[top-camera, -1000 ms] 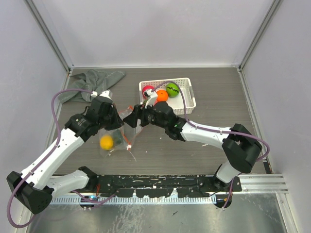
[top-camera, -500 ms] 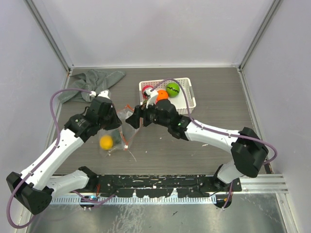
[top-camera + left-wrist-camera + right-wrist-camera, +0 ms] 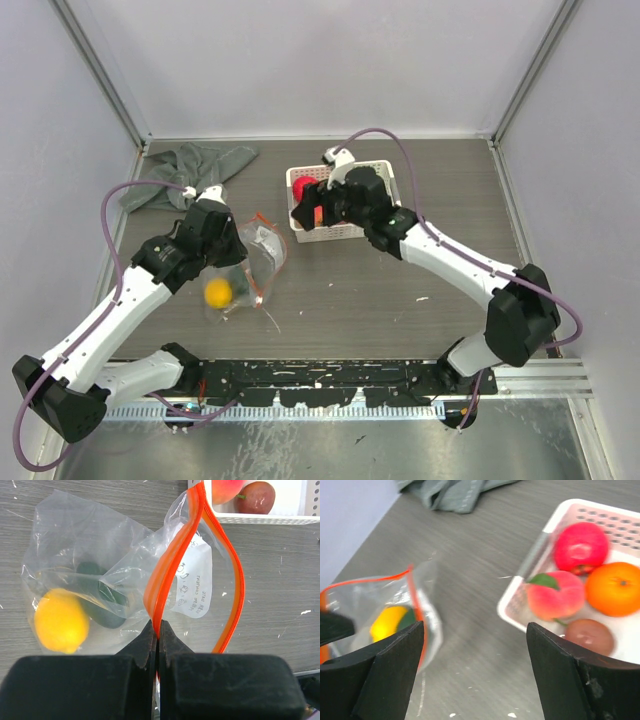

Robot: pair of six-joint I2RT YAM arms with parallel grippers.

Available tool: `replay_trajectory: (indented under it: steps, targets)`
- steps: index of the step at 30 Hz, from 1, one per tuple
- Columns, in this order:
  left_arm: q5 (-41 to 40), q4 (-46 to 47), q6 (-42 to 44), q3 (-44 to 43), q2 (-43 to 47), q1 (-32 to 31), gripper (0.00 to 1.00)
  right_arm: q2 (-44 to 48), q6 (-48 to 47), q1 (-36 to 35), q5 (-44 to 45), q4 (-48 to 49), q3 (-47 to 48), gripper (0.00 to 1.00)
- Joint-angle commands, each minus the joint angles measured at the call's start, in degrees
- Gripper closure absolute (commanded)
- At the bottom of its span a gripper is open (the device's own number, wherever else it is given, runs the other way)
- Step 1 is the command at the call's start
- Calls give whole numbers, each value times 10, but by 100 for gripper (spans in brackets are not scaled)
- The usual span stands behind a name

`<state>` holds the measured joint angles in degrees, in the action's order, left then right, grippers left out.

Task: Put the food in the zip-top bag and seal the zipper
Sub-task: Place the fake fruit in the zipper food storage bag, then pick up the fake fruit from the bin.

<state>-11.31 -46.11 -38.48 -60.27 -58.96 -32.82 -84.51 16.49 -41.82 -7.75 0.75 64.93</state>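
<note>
Zipper (image 3: 170,560) is sitting pinched tight in my left gripper (image 3: 156,630) — my right gripper (image 3: 475,650) is hanging spread wide by the basket (image 3: 345,234).

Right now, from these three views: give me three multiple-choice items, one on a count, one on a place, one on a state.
1. How many fruits show in the basket, right wrist view? A two B six C four
2. Where is the yellow fruit? A in the basket B inside the zip-top bag C loose, outside both
3. The left gripper is: A shut on the zipper B open over the basket C shut on the yellow fruit
Answers: 1 C, red fruit, peach fruit, orange fruit, brown fruit. 2 B, clear plastic covers it. 3 A, it pinches the orange strip.
</note>
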Motion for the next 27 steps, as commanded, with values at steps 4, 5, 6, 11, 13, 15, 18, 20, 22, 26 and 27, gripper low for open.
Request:
replay_trajectory:
  steps: [4,5,6,11,13,15,18,20,22,26,27]
  targets:
    - [-20,10,15,-1,11,3,100,-40,-35,78,16,-71,59,11]
    - [-20,9,16,-2,11,3,100,-50,-35,87,16,-81,66,11]
    - [-21,9,16,-3,12,3,100,-60,-37,95,15,-90,74,11]
    - [-24,7,17,-2,12,3,100,-129,-52,122,26,-153,131,11]
    - [-24,7,18,-2,10,3,100,-155,-53,129,36,-166,149,11]
    - [-24,6,18,-3,7,3,100,-183,-54,134,40,-181,167,11]
    - [-22,5,18,-4,5,3,100,-218,-58,136,48,-204,195,11]
    - [-22,5,19,-5,5,3,100,-236,-59,137,50,-212,210,12]
    - [-23,4,20,-5,5,3,100,-253,-61,138,49,-221,221,14]
    - [-23,3,21,-5,4,3,100,-288,-66,137,32,-246,245,16]
    - [-22,4,21,-5,3,3,100,-295,-69,138,30,-251,249,17]
